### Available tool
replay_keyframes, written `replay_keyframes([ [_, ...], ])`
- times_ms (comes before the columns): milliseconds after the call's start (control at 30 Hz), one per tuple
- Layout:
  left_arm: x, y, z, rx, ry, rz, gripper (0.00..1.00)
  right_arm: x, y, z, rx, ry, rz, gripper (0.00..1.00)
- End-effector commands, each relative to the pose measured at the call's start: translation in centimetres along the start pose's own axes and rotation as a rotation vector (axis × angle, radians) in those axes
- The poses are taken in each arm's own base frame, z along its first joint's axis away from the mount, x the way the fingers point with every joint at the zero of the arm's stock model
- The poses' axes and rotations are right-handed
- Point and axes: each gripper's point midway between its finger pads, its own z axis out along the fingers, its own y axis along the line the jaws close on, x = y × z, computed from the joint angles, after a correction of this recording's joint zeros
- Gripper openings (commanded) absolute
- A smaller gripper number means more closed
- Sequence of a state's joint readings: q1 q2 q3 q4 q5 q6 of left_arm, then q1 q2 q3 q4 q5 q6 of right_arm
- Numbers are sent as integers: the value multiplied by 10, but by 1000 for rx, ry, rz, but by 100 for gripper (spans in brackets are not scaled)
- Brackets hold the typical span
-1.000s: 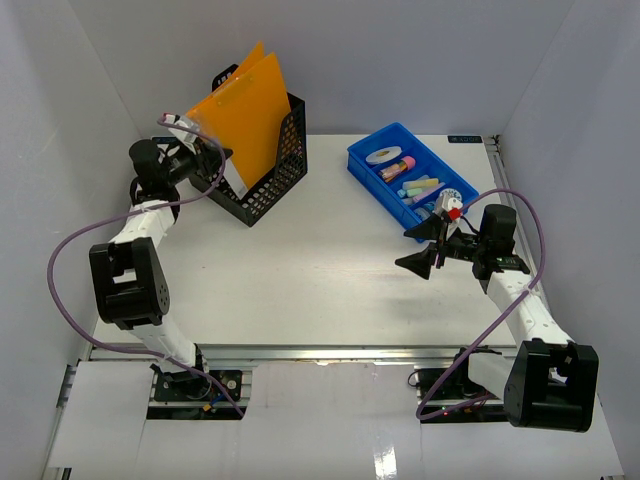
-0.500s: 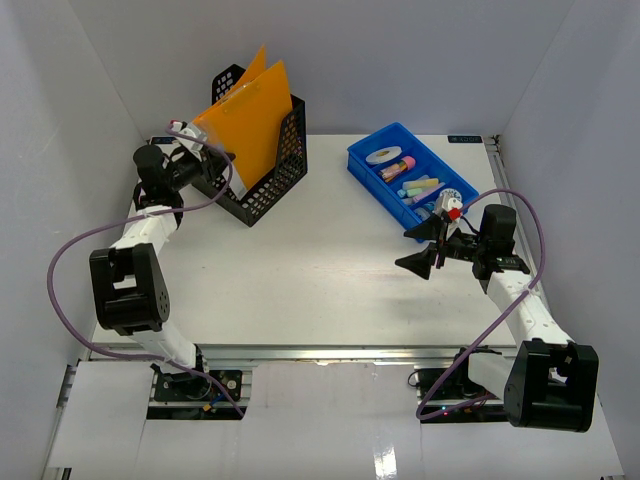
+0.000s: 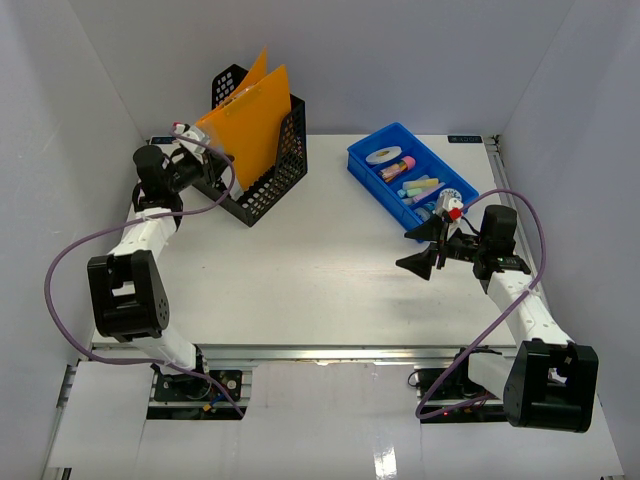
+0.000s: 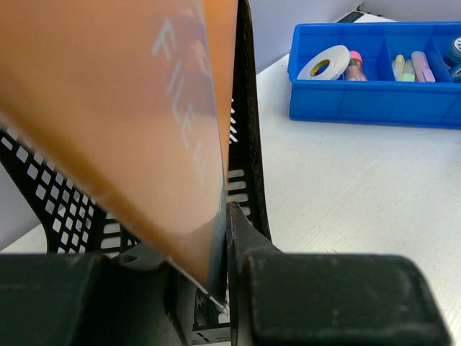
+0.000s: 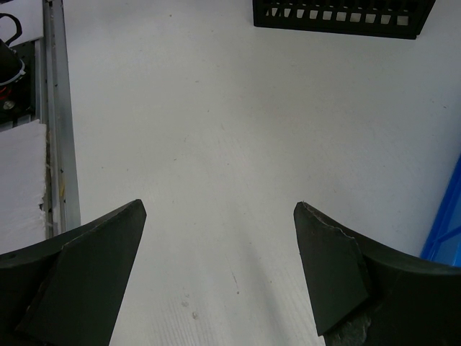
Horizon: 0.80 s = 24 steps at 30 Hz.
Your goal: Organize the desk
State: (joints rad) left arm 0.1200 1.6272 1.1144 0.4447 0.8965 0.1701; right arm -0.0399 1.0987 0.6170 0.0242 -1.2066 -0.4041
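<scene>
The white desk holds a black mesh file holder at the back left. An orange folder stands tilted inside it. My left gripper is shut on the folder's lower left corner at the holder's left side. In the left wrist view the folder fills the left half, pinched between my left gripper's jaws against the holder's wall. My right gripper is open and empty, hovering over bare desk at the right; its wrist view shows nothing between the jaws.
A blue compartment tray with a tape roll, markers and small items sits at the back right, also in the left wrist view. An aluminium rail runs along the near edge. White walls enclose the desk.
My left gripper has shifted slightly right and toward the holder with the folder, which now sits lower and more upright in the holder. The right arm has not moved.
</scene>
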Motion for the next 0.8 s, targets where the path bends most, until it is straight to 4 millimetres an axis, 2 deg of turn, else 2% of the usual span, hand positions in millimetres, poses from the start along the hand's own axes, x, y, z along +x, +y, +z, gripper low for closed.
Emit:
replay_keyframes([
  [0,8,-22,-10,38,39,-49,0,-10,3,-2,-11,-18,-45,90],
  [300,-9,-25,-13,49,9,-32,0,-11,4,-2,-14,-21,-47,90],
  [433,-16,-19,-21,5,0,-26,0,-11,4,-2,-16,-22,-46,90],
  [767,-46,-7,-38,-107,-90,35,0,-11,4,-2,-17,-23,-46,90],
])
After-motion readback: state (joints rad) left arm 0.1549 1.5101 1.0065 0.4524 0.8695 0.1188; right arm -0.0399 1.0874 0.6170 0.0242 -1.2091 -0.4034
